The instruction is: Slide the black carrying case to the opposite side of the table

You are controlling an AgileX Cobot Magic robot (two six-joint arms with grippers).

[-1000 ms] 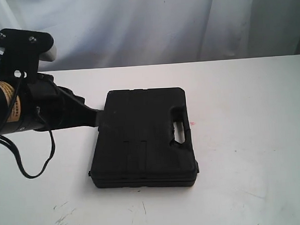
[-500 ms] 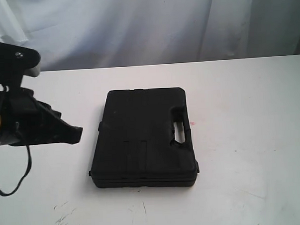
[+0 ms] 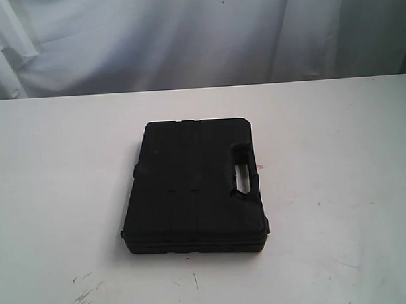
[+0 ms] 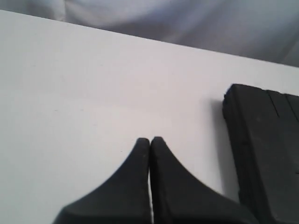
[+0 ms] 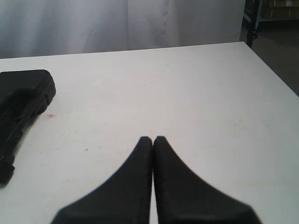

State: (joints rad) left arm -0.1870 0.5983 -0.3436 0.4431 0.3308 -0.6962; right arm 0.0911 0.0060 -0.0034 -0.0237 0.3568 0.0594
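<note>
Over bare tabletop, the L gripper [image 4: 150, 140] has both black fingers pressed tip to tip, fully closed w/ nothing between them. It touches nothing. The black carrying case [image 4: 261, 154] lies near it, off to one side and apart from the fingers; only one edge and a corner show in this cam.

R gripper [image 5: 153, 138]: same state, fingers closed flat against each other, holding nothing, above the white table [image 5: 187, 84]. From this cam the case [image 5: 21, 102] sits well apart from the gripper, w/ a small pink spot [image 5: 50, 115] on the tabletop just beside the case's end. A dark frame [image 5: 252, 18] stands beyond the table's far corner; can't tell what it is.

Ext. cam: the case [image 3: 194, 186] lies flat and closed, roughly mid-table [image 3: 338, 153], slightly L of centre. Its handle cut-out [image 3: 243, 177] faces the R side of the view. The pink spot [image 3: 260, 166] is on the table just past the handle. Dark scuff marks [image 3: 84, 295] show near the table's front edge, L of the case and apart from it. A white cloth backdrop [image 3: 184, 38] hangs behind the table.
</note>
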